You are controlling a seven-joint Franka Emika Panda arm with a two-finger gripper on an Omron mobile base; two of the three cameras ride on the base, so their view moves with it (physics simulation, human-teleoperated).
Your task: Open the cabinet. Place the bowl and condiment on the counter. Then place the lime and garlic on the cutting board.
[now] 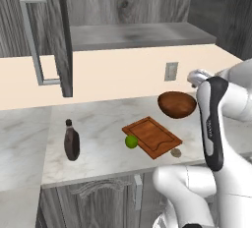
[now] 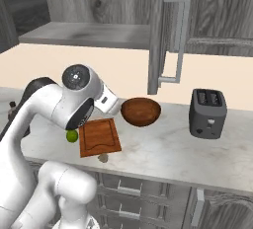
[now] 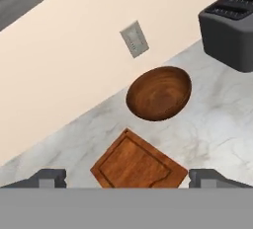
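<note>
The cabinet door (image 1: 63,35) stands open over a bare shelf (image 1: 138,35). On the counter (image 1: 98,119) stand the brown bowl (image 1: 176,104) and, far to the left, the dark condiment bottle (image 1: 72,141). The cutting board (image 1: 151,136) lies in front of the bowl. The lime (image 1: 131,141) rests on the counter against the board's left edge. The garlic (image 1: 175,152) sits on the counter by the board's front corner. My gripper (image 3: 127,177) hovers open above the board and bowl (image 3: 159,93), holding nothing.
A dark toaster (image 2: 208,113) stands on the counter right of the bowl. A wall outlet (image 1: 171,71) is behind the bowl. The open door's bar handle (image 1: 37,40) juts out at upper left. Base cabinets (image 1: 108,192) run below the counter edge.
</note>
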